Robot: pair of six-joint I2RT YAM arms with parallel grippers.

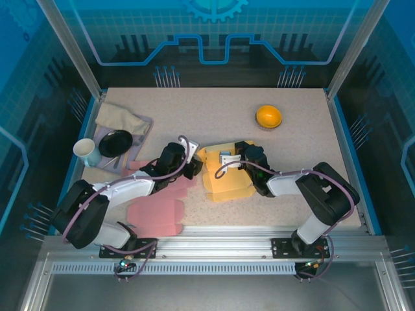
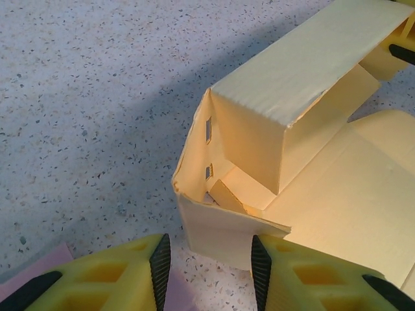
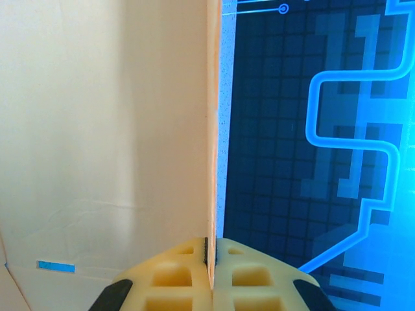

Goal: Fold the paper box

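While the right gripper (image 3: 211, 249) pinches an upright panel of the paper box (image 1: 227, 180), lying around the middle of the table (image 1: 194, 110), the left gripper (image 2: 209, 259) hangs unclenched, the box's corner wall straight ahead.

Table (image 1: 207, 116) behind the box (image 1: 227, 186) lies open (orange bowl (image 1: 268, 116) far right).

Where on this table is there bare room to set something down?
Bare: the far strip between towel and orange bowl, and the right side nearer than that bowl. Crowded: the centre around the yellow box; the left, with cup and pink sheet.
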